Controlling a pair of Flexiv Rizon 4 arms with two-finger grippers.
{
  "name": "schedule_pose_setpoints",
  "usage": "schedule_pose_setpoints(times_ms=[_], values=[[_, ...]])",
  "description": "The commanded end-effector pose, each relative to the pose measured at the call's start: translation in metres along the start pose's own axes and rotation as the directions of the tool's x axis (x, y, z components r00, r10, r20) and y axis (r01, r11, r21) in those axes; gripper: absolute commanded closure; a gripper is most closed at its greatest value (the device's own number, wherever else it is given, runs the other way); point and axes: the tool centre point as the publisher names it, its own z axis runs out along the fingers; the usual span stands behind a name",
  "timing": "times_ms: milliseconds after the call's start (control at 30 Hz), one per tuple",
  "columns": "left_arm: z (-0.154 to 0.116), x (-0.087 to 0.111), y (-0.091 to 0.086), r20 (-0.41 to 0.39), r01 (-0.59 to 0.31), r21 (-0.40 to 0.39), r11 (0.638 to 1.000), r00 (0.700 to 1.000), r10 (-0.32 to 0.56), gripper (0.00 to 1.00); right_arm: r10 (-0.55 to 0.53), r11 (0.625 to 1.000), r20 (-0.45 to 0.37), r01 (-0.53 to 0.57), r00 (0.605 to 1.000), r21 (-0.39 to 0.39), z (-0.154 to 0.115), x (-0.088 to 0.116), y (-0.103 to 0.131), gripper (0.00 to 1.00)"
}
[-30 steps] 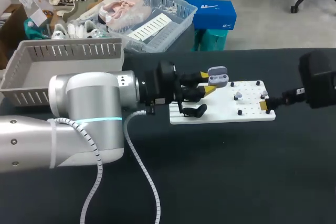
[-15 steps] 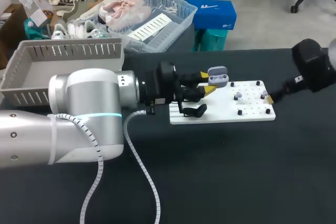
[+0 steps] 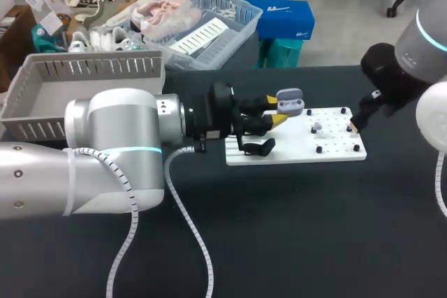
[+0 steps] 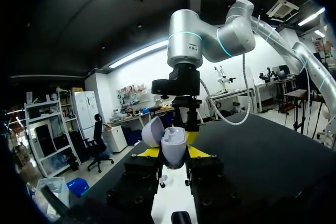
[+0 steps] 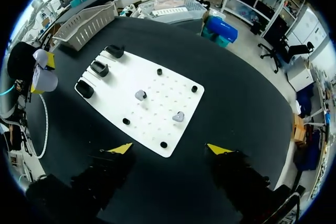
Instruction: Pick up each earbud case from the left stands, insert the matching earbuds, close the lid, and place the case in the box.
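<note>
Near the middle of the tabletop lies a white board (image 3: 300, 151), its long sides running along the table's near and far edges. At the board's left end, the left gripper (image 4: 173, 153) comes in level, and its yellow-tipped fingers (image 4: 149, 152) are clamped on the two sides of a pale grey earbud case (image 3: 291, 106). The case is held up off the board with its lid (image 4: 152, 131) hinged open. Three black stands (image 5: 98, 68) sit in a row along that left end of the board, under and just beside the held case.

Two grey earbuds (image 5: 140, 95) lie on the board's bare middle, apart from each other, one nearer the stands and the other (image 5: 178, 117) nearer the board's right end. Small black pegs (image 5: 159, 71) stand around them on the board.

The right gripper (image 3: 356, 125) hangs over the board's right end, raised clear of it, fingers spread wide with nothing between them. From the right wrist view the whole board shows ahead of those open fingers. The right arm (image 4: 185, 40) drops down to it from above.

A grey slotted box (image 3: 84, 88) sits at the tabletop's far left corner, well apart from the board.
</note>
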Motion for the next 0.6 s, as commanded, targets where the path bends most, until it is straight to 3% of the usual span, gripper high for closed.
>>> schedule_pose_setpoints(times_ms=[33,133,167,200,267,333,600], values=[[0.001,0.001,-0.001,0.002,-0.002,-0.008,1.0,1.0,0.002,1.0,0.001,1.0,0.018,-0.001,1.0,0.019,0.017,0.0,-0.001,0.29],[0.001,0.001,-0.001,0.002,-0.002,-0.008,1.0,1.0,0.002,1.0,0.014,1.0,0.023,-0.014,1.0,0.026,0.025,0.0,-0.003,0.37],[0.001,0.001,-0.001,0.002,-0.002,-0.008,1.0,1.0,0.002,1.0,0.016,0.999,0.023,-0.016,1.0,0.029,0.027,-0.001,-0.003,0.47],[0.001,0.001,-0.001,0.002,-0.002,-0.008,1.0,1.0,0.002,1.0,0.018,0.999,0.023,-0.018,1.0,0.03,0.029,-0.001,-0.003,0.51],[0.001,0.001,-0.001,0.002,-0.002,-0.008,1.0,1.0,0.002,1.0,0.032,0.999,0.025,-0.033,0.999,0.039,0.033,-0.002,-0.003,0.51],[0.001,0.001,-0.001,0.002,-0.002,-0.008,1.0,1.0,0.002,1.0,0.04,0.997,0.021,-0.041,0.999,0.061,0.036,-0.003,-0.003,0.44],[0.001,0.001,-0.001,0.002,-0.002,-0.008,1.0,1.0,0.002,1.0,0.042,0.995,0.015,-0.043,0.999,0.093,0.044,-0.011,-0.001,0.49]])
